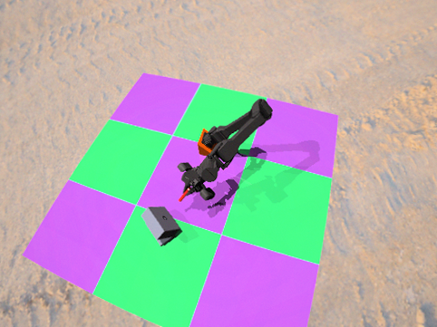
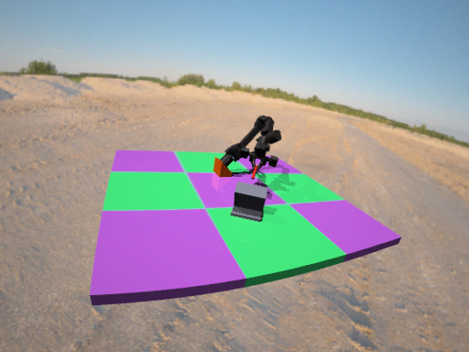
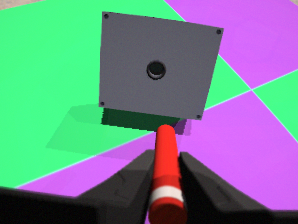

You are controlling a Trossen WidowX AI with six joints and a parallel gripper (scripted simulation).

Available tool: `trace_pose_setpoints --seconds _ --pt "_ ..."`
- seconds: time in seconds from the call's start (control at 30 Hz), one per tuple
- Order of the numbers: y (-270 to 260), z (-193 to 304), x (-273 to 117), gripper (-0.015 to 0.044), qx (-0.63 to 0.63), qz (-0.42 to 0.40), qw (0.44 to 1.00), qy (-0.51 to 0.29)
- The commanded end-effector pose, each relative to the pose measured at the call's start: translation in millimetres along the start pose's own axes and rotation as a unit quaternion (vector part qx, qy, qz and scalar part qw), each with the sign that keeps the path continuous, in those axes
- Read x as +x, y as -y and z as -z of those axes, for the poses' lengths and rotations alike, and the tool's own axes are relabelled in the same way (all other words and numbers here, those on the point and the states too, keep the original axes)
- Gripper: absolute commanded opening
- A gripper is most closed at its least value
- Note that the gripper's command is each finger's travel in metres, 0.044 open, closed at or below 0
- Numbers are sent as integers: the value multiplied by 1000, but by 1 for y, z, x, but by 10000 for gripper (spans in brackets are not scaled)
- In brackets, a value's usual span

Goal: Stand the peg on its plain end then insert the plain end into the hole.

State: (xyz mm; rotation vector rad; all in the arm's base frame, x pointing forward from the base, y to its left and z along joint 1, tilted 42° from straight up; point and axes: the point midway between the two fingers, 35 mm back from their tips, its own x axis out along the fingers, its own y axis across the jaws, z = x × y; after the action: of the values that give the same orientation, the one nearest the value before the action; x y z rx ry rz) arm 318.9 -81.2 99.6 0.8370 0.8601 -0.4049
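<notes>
Peg in the grip, tilted toward the sloped panel, out on open sand.
Nearest me spreads a flat slab table of purple and green squares (image 1: 258, 286) (image 2: 156, 247) (image 3: 45, 65), and on it stands a grey, square-faced sloped panel (image 1: 158, 215) (image 2: 251, 190) (image 3: 130, 50), its back to me, with one round dark hole (image 1: 164, 218) (image 3: 156, 70). Beyond it, the black parallel-jaw gripper (image 1: 188, 188) (image 2: 256, 166) (image 3: 166, 158) is closed down on a slim red cylindrical peg (image 1: 183, 195) (image 2: 255, 172) (image 3: 166, 150), plain end leading, well apart from the hole. The black jointed arm (image 1: 241, 135) (image 2: 247, 137) bends high at the elbow, then folds down toward the grip. An orange angular block (image 1: 204, 145) (image 2: 221, 168) sits by its lower end. Farther off: pale rippled sand (image 1: 83, 29) (image 2: 69, 124), green bushes (image 2: 190, 79), blue sky (image 2: 275, 37).
</notes>
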Motion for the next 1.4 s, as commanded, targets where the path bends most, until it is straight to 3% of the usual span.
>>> trace_pose_setpoints --seconds 0.0,1.37 --pt "2 2 3 0 5 3 1000 1" --pt "-8 -24 50 0 38 -14 997 59"
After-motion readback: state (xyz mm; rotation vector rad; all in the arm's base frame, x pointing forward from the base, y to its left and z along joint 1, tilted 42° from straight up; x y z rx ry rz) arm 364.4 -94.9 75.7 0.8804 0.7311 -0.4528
